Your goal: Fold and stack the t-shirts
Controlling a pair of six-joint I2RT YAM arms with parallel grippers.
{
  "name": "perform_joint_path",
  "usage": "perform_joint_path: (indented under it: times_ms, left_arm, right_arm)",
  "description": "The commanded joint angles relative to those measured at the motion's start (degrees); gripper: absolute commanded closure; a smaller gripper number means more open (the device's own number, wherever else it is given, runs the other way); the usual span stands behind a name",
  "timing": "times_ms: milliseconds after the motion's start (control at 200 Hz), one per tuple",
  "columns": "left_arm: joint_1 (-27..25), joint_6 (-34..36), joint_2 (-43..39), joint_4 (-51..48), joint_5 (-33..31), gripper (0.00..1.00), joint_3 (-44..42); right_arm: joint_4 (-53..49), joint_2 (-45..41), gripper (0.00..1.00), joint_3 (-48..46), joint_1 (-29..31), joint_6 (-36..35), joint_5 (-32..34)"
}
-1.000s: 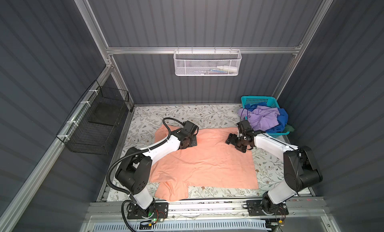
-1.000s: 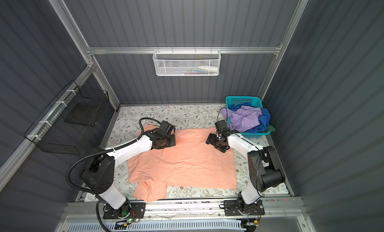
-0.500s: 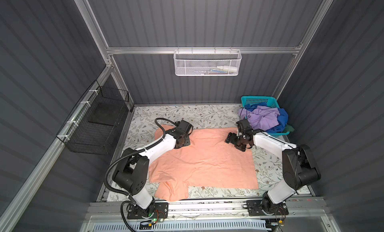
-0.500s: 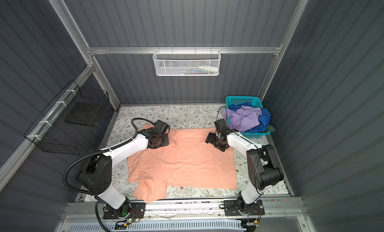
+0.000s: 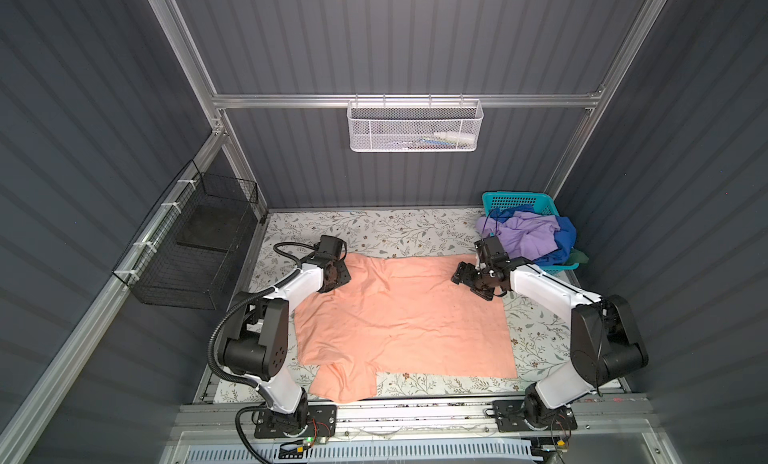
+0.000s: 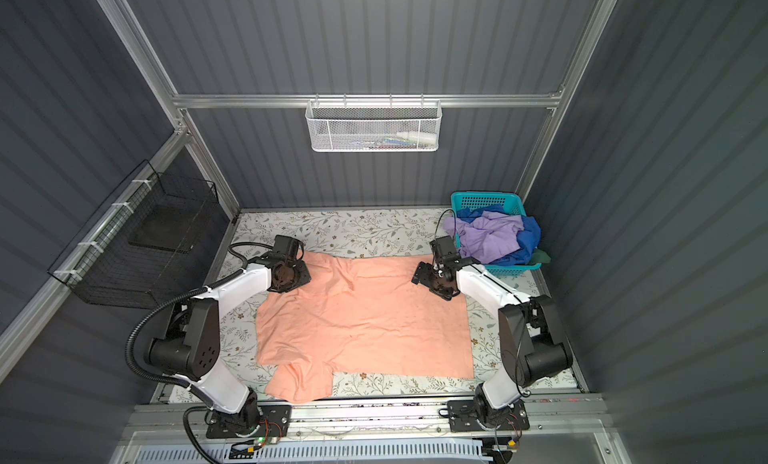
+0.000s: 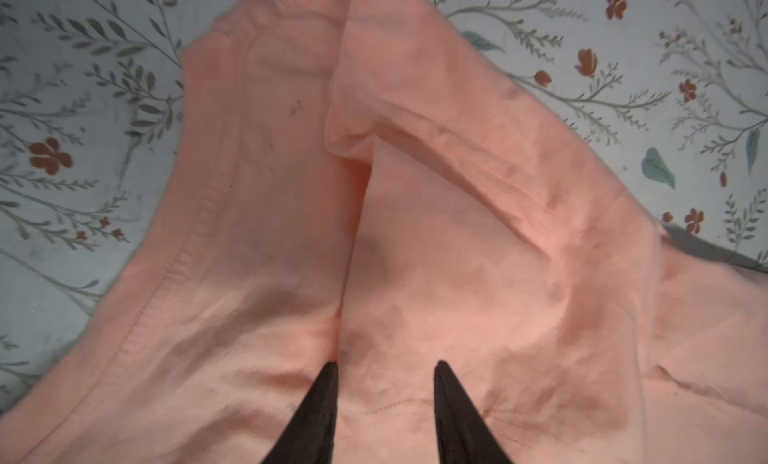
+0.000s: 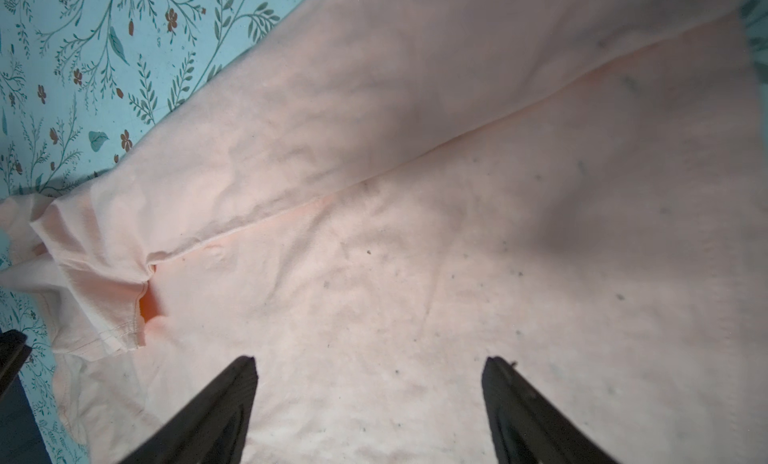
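Item one, peach shirt (image 5: 399,316): I see it spread flat across the middle of the floral counter (image 5: 374,229) in both top views. One sleeve lies toward the near edge.

Item two, left gripper (image 5: 337,274): it sits over the shirt's far left corner. The top views hide its tips. Only the left wrist view shows the fingers (image 7: 324,399) a little apart, nothing between them, over a fold and a stitched hem. I cannot tell whether they touch the cloth.

Item three, right gripper (image 5: 469,281): it is at the far right corner. The right wrist view shows its fingers (image 8: 224,403) wide apart above the shirt, with a bunched sleeve beside them.

Item four, basket (image 5: 515,200): it appears in the top views only, in the far right corner. It holds a lavender shirt (image 5: 528,237), a blue shirt (image 5: 565,237) and a green shirt (image 5: 579,257).
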Motion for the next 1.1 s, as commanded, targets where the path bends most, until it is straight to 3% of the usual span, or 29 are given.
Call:
perform_joint_path:
  times_ms: [0,520,625,781,1096]
  left_arm:
    - [0.46,0.91,1.15,1.57,2.74,0.62,-1.15]
    - [0.9,2.36,2.54,2.44,1.38,0.63,-3.78]
    - [0.89,2.03,2.51,3.51,2.24,0.71,-4.23]
    - [0.9,1.68,2.68,3.63,3.14,1.0,-3.65]
    - [1.29,1.87,-5.75,-1.86,-0.21,1.0,-3.25]
  right_arm:
    - [-1.3,-1.72,0.13,-0.36,0.15,-0.57,1.23]
    - [-1.14,-3.31,0.12,-2.01,0.06,-0.65,1.71]
    - [-0.98,-3.54,0.12,-2.31,0.06,-0.56,1.94]
    - [-1.06,-3.62,0.12,-2.49,0.06,-0.51,2.05]
    - [-1.46,-4.41,0.12,-2.5,-0.05,-1.09,3.19]
